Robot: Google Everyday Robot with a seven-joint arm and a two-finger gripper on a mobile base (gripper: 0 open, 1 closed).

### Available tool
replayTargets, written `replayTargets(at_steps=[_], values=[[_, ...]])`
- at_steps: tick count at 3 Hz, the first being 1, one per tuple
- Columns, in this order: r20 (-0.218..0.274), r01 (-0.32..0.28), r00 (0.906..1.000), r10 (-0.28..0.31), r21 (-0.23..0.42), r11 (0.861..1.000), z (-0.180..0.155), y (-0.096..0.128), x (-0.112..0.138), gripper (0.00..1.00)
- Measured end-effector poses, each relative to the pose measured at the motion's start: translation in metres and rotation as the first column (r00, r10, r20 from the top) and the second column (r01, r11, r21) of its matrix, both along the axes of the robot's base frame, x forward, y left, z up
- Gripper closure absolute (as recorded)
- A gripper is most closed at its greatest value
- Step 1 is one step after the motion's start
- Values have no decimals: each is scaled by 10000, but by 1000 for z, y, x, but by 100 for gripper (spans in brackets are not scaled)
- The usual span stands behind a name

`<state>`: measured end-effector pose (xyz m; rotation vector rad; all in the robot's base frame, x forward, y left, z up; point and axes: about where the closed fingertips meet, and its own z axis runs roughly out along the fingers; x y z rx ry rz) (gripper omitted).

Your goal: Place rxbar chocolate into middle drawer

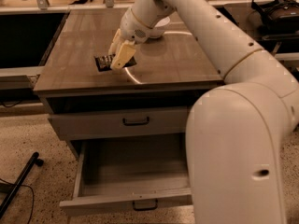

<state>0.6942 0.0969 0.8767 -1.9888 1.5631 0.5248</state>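
Observation:
The rxbar chocolate (103, 62), a flat dark bar with pale marks, is at the left middle of the brown cabinet top (177, 64). My gripper (117, 59) reaches down from the white arm and is shut on the bar's middle, holding it slightly tilted just above the surface. The middle drawer (126, 171) is pulled open below, and its front with the dark handle (144, 204) faces me. The drawer front above it (93, 124) is shut.
A white bowl (160, 28) sits at the back of the cabinet top, partly behind the arm. My arm's large white body (233, 162) covers the cabinet's right side. A black pole (18, 183) lies on the speckled floor at left. A dark headset (275, 8) rests at the far right.

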Motion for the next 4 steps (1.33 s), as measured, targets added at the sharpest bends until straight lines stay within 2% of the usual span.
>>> replayTargets(at_steps=[1,2,3,4], values=[[-28,437,9990,-437,321,9985,7,-12,-18,100],[-566,1366,9894,-1334,566,9890,-4,-37,-54,100],[-1104,2177,9715,-2095,681,9736,-23,-66,-81,100],[-1104,2177,9715,-2095,681,9736,-23,-66,-81,100]])
